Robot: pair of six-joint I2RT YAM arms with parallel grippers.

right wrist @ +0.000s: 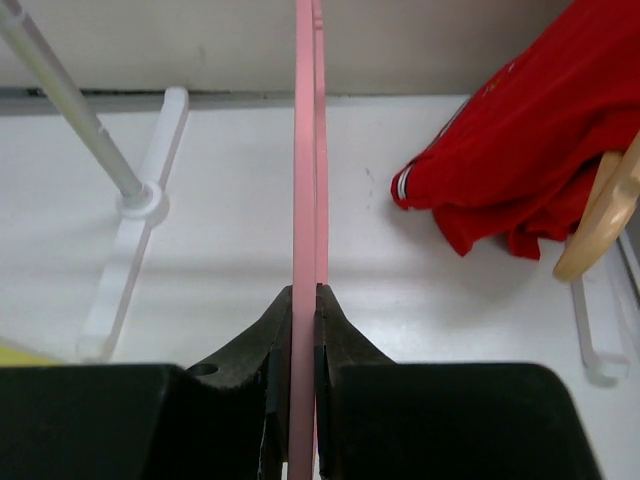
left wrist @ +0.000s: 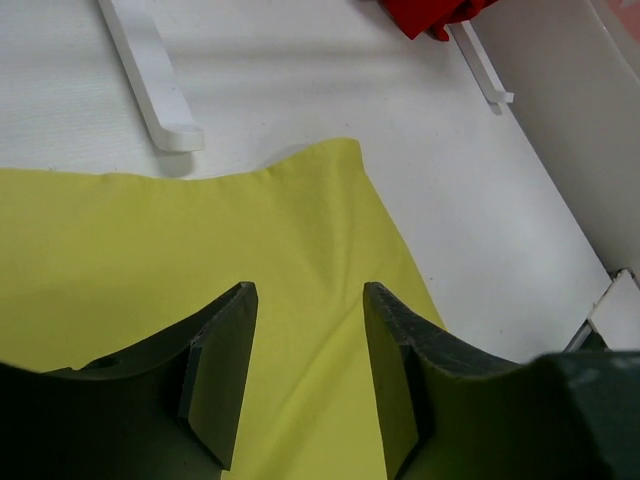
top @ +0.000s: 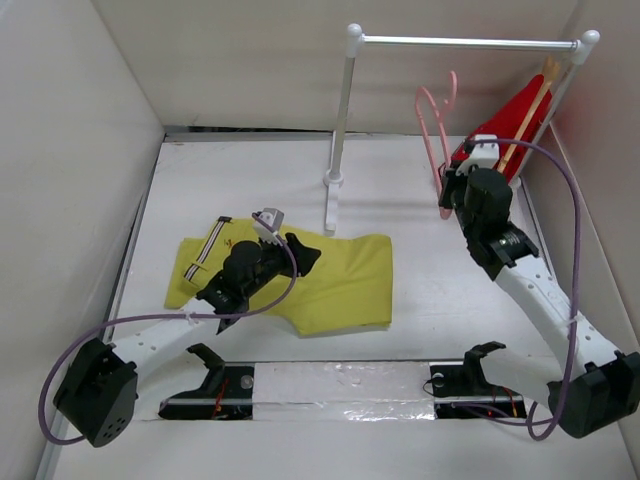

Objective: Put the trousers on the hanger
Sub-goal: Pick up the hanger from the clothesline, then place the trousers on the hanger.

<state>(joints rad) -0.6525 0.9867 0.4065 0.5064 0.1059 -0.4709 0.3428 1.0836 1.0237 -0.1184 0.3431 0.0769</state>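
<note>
The mustard-yellow trousers (top: pixel 340 285) lie flat on the table at centre left, striped waistband at the left end. My left gripper (top: pixel 305 258) is open and hovers well above the trousers, fabric showing between its fingers (left wrist: pixel 222 370) in the left wrist view (left wrist: pixel 180 240). My right gripper (top: pixel 447 195) is shut on the thin pink hanger (top: pixel 432 125) and holds it upright at the right, hook up, under the rail. In the right wrist view the pink hanger (right wrist: pixel 305 150) runs straight up from between the fingertips (right wrist: pixel 305 292).
A white clothes rail (top: pixel 465 42) stands at the back, its post (top: pixel 342 120) and foot (left wrist: pixel 150 75) near the trousers' far edge. A red garment (top: pixel 505 125) on a tan wooden hanger (right wrist: pixel 605 215) hangs at the right end. White walls enclose the table.
</note>
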